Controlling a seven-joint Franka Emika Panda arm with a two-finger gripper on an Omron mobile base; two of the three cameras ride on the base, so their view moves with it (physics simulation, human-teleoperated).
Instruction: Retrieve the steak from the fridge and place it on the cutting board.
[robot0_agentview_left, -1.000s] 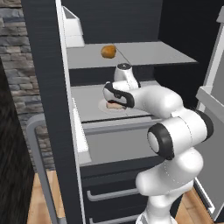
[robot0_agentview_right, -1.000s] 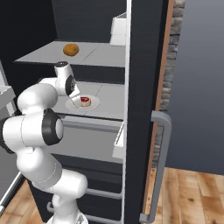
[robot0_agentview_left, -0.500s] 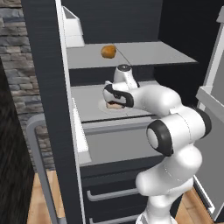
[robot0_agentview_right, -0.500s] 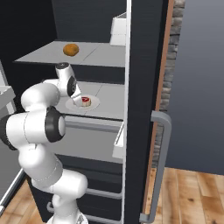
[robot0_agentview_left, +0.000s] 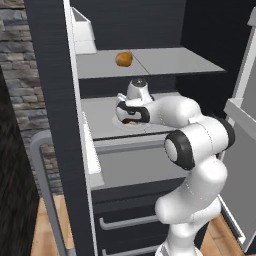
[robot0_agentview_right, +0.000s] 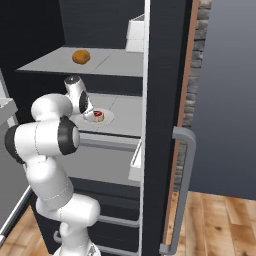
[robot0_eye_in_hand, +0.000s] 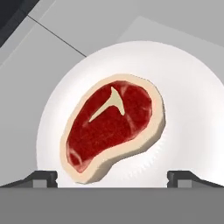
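Resting on one plate (robot0_eye_in_hand: 192, 109): one steak (robot0_eye_in_hand: 114, 127).

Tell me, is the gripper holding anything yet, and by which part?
Nothing held. The gripper is open, its fingertips wide apart, hovering over the steak lying on the white plate.

We see the steak (robot0_eye_in_hand: 114, 130) as deep red, marbled with faint pale streaks, a cream bone-shaped mark at its 12 o'clock and a whitish-tan rim all round. The plate (robot0_eye_in_hand: 192, 131) beneath is plain white. The fridge (robot0_agentview_left: 50, 100) is black with light grey shelves, and the round lump (robot0_agentview_left: 124, 59) is orange-brown.
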